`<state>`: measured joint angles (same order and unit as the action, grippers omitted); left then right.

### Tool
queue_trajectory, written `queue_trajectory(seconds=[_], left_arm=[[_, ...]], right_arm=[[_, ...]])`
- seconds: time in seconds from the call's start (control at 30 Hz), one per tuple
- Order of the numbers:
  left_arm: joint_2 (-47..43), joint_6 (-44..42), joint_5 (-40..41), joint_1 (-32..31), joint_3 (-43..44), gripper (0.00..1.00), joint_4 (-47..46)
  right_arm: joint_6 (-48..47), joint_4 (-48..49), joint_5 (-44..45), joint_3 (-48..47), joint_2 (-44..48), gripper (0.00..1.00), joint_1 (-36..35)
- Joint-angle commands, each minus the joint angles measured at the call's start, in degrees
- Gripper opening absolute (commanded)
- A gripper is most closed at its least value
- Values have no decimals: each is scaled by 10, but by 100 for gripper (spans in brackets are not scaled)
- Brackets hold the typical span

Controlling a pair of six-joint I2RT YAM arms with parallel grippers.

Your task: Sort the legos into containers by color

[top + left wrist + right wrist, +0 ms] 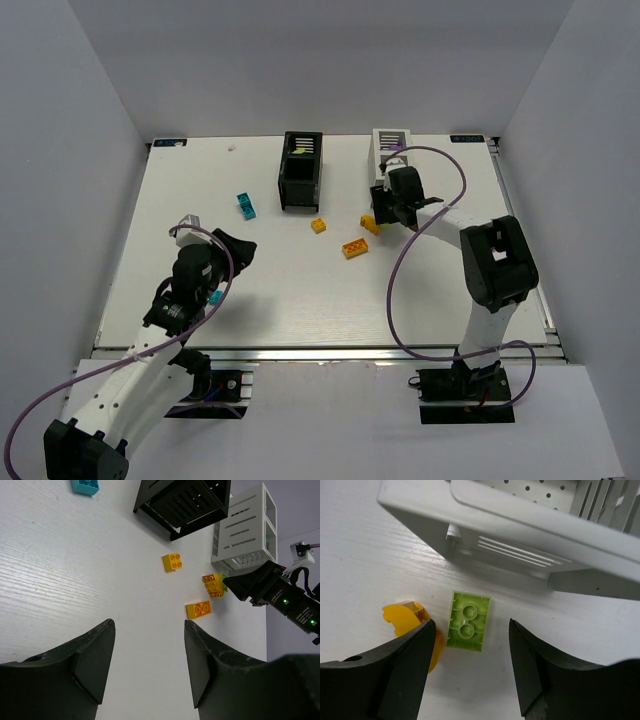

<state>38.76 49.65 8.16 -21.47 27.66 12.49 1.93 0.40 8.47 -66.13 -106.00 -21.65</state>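
A lime green lego (467,621) lies upside down on the table just in front of the white container (520,525). My right gripper (471,630) is open above it, with the jaws on either side of it and not touching. An orange lego (410,622) lies by the left finger. In the top view the right gripper (383,207) hovers in front of the white container (391,148). The black container (300,170) stands to its left. Three orange legos (354,247) and cyan legos (246,206) lie loose. My left gripper (148,625) is open and empty over bare table.
A cyan lego (214,297) lies beside the left arm. The black container holds a pale brick (300,150). The left wrist view shows the orange legos (198,609), the black container (185,502), the white container (245,527) and the right arm (280,592).
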Motion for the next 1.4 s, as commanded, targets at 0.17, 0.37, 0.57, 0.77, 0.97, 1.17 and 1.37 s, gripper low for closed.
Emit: queue_trajectory(seconds=[0.17,0.37,0.57,0.77,0.97,1.17,1.37], left_arm=[[-9,8,12,0,-2,67,10],[-12,11,14,0,-2,67,15],[-13,12,15,0,0,67,17],[-15,13,18,0,3,67,20],[-21,13,19,0,6,67,22],[-23,15,17,0,7,67,20],[-33,21,16,0,11,67,28]], right_arm=[[-8,24,8,-39,-32,66,-6],[-5,28,14,-46,-46,65,-5],[0,20,13,-52,-57,59,-6],[3,12,4,-49,-56,50,-5],[7,-3,0,-44,-55,45,-5],[6,-3,-9,-39,-51,33,-4],[-40,-14,-79,-5,51,5,-3]])
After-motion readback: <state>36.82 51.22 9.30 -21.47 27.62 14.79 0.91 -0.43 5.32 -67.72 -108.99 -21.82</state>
